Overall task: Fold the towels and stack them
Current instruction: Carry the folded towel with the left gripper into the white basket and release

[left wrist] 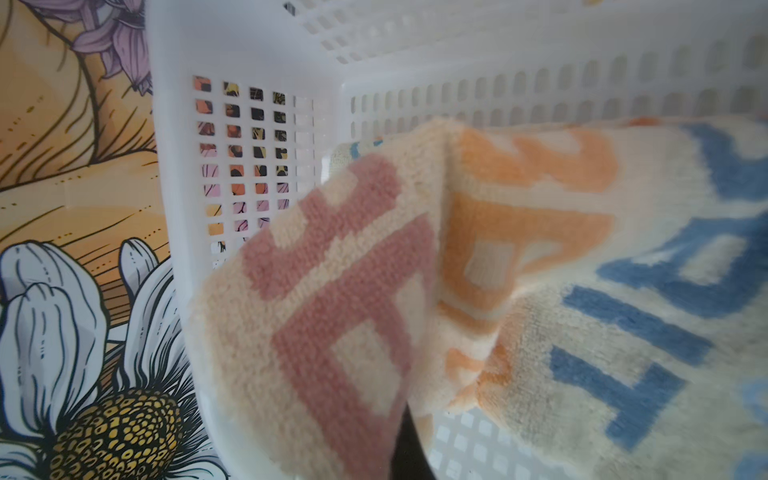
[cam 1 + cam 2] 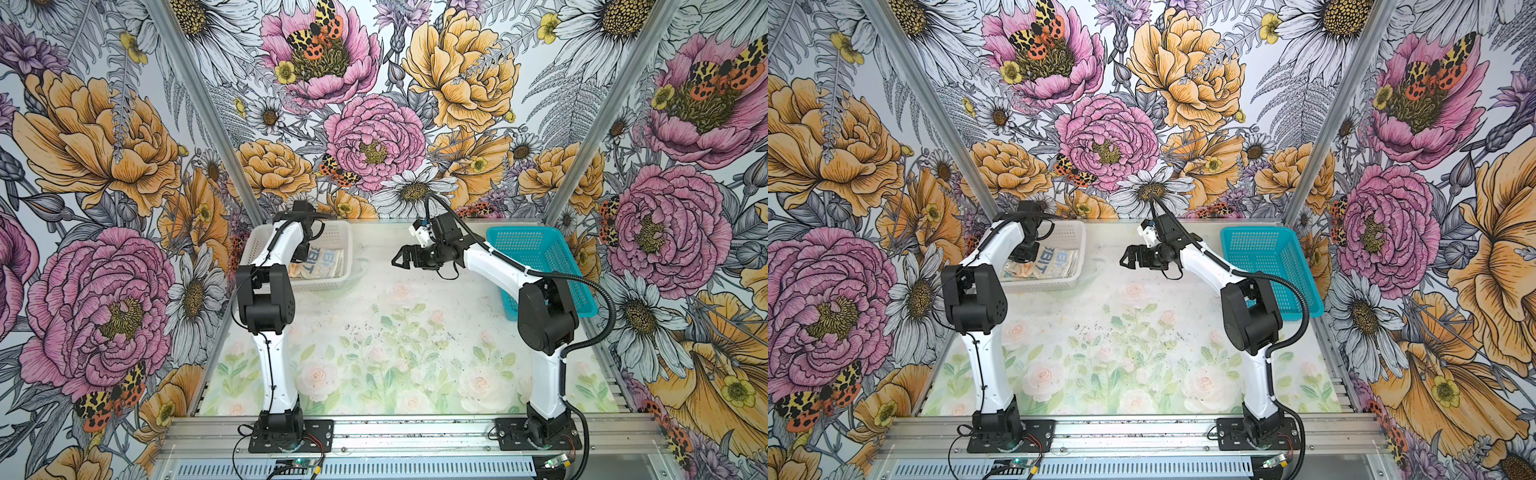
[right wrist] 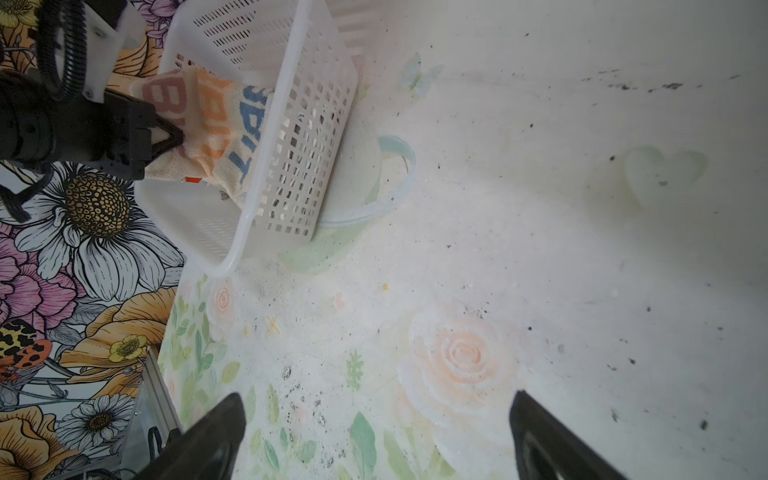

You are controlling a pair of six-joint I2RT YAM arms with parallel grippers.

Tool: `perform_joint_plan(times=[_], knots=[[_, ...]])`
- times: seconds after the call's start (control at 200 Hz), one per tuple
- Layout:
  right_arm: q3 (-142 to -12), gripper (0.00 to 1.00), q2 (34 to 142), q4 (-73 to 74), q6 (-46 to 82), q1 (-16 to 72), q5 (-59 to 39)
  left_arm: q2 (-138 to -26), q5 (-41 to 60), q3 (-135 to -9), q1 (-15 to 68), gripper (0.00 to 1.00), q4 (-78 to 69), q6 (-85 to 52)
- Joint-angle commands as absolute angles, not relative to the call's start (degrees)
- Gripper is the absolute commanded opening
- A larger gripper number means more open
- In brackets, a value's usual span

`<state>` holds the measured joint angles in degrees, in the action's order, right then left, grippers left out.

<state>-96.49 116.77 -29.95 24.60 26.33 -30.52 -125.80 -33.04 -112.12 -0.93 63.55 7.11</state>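
Left wrist view is filled with blurred cloth, its own fingers hidden but for a dark sliver. The right wrist view shows the left gripper (image 3: 176, 139) pinching a cream terry towel with pink block letters (image 3: 166, 97) in the white perforated plastic basket (image 3: 291, 137). More cream towels, lettered orange and blue (image 3: 249, 124), lie beneath. Both top views hide that grip behind the left arm (image 2: 274, 249). Beside the basket, the right gripper (image 3: 378, 397) hangs with fingers spread.
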Motion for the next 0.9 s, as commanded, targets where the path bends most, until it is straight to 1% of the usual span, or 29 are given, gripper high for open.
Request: perform_joint_plan(times=[0.0,0.135,0.2,0.28,0.295,0.315,0.335,0.34,0.345,0.35,0.36,0.47,0.64,0.801,0.896], knots=[[-95.86,1.0,117.69,-29.84,24.57,26.38,-31.44,-126.47,-34.22,-112.77,-1.92,0.0,62.03,8.0],[-95.54,0.99,117.09,-30.13,24.22,26.14,-30.96,-128.67,-37.96,-113.6,-2.72,0.0,62.24,8.52],[-95.15,0.99,116.02,-30.83,23.78,25.69,-29.53,-129.31,-39.16,-113.75,-2.94,0.22,62.34,8.33],[-95.16,0.99,114.02,-32.87,22.34,24.85,-26.74,-129.27,-42.38,-114.04,-2.92,0.43,62.4,7.2],[-95.12,0.99,113.55,-33.37,22.08,24.62,-26.08,-129.08,-42.48,-114.07,-2.9,0.48,62.38,6.99],[-95.12,0.99,112.93,-34.1,21.63,24.37,-25.11,-128.63,-42.36,-114.15,-2.91,0.58,62.32,6.55],[-95.17,0.99,112.46,-34.84,21.25,24.07,-24.14,-128.2,-41.9,-114.25,-2.92,0.8,62.31,6.1],[-95.18,0.99,112.17,-35.04,21.17,23.99,-23.93,-128.08,-41.78,-114.34,-2.91,0.89,62.31,6.04],[-95.18,0.99,111.98,-35.23,21.05,23.95,-23.66,-127.94,-41.59,-114.39,-2.9,0.94,62.31,5.92],[-95.18,0.99,111.8,-35.41,20.89,23.84,-23.43,-127.82,-41.32,-114.45,-2.95,0.96,62.31,5.77],[-95.21,0.99,111.51,-35.77,20.71,23.65,-22.93,-127.56,-40.91,-114.55,-3.02,0.98,62.27,5.55],[-94.13,0.99,107.53,-38.56,18.64,21.75,-18.37,-125.1,-37.29,-116.25,-2.43,0.99,62.31,3.95],[-91.08,0.99,101.09,-42.48,17.19,17.13,-10.89,-123.33,-35.13,-118.7,-0.27,0.99,62.31,3.55],[-86.82,0.99,95.21,-45.06,17.07,12.86,2.67,-120.45,-29.77,-118.15,3.44,0.99,62.13,1.06],[-84.88,0.99,94.22,-45.95,17.56,9.45,3.7,-119.43,-26.29,-117.95,7.16,0.99,61.97,-0.13]])
